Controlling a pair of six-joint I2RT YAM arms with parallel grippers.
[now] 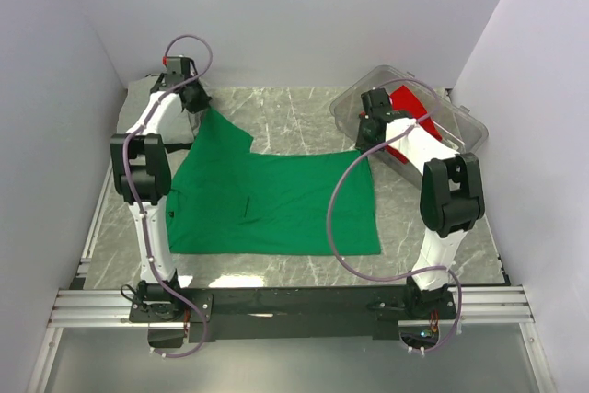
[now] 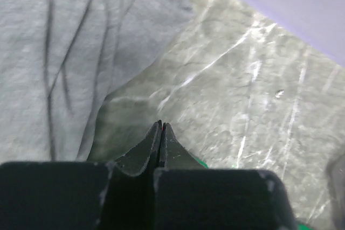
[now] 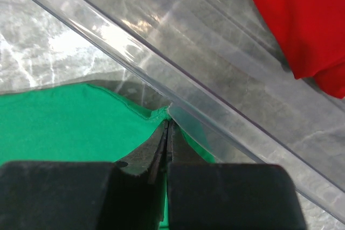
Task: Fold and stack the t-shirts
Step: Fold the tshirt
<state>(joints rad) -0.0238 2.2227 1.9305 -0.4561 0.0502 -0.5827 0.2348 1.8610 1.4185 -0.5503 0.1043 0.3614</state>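
— On the table point(image 1: 304, 108), where's the green shirt point(image 1: 276, 195)?
— Spread flat across the middle. Its two far corners are drawn out toward the arms.
— And the left gripper point(image 2: 162, 126)?
— At the far-left corner, fingers pressed together. Green cloth shows just beneath them, so it looks clamped on that corner.
— Anything near it?
— The grey shirt point(image 2: 59, 52), rumpled on the marble just beside the fingers.
— Right gripper point(image 3: 166, 123)?
— Closed too, pinching the green shirt's far-right edge. The cloth puckers at the tips.
— What's beside it?
— The bin point(image 3: 215, 79). Its clear wall runs right past the fingertips.
— And the red shirt point(image 3: 302, 20)?
— Inside that bin, at the table's far right, well apart from the grey one.
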